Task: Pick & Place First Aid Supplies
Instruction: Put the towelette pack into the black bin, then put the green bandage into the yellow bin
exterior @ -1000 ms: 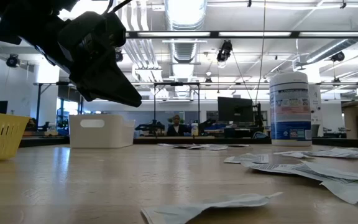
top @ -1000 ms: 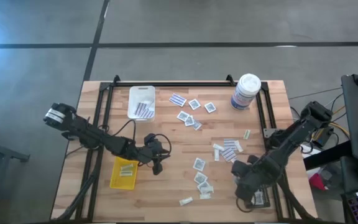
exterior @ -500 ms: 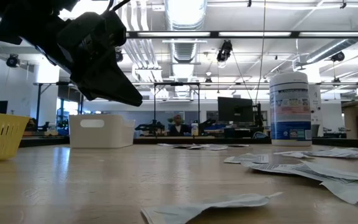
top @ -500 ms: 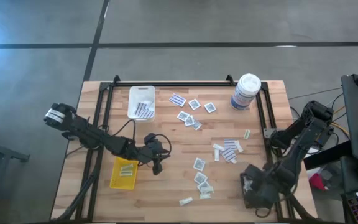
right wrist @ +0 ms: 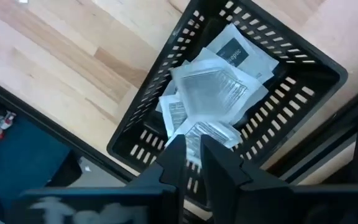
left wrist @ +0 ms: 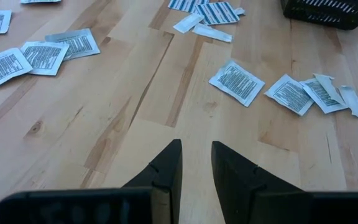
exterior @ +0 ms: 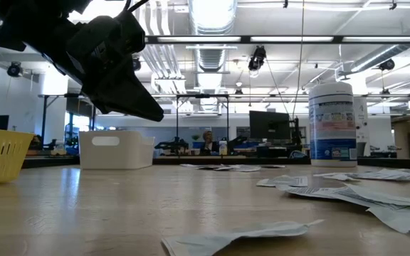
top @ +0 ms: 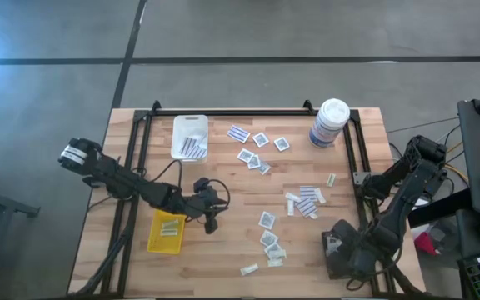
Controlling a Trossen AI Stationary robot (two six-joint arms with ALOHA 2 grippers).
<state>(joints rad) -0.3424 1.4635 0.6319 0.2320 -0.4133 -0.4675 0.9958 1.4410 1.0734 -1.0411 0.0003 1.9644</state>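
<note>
Bright overhead ceiling lights [exterior: 208, 14] glare in the low view; shadows fall soft.

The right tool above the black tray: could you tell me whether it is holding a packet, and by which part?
Nothing is held. The right tool hangs over the black tray, fingers slightly apart with nothing between them; a clear packet lies on the pile inside.
</note>
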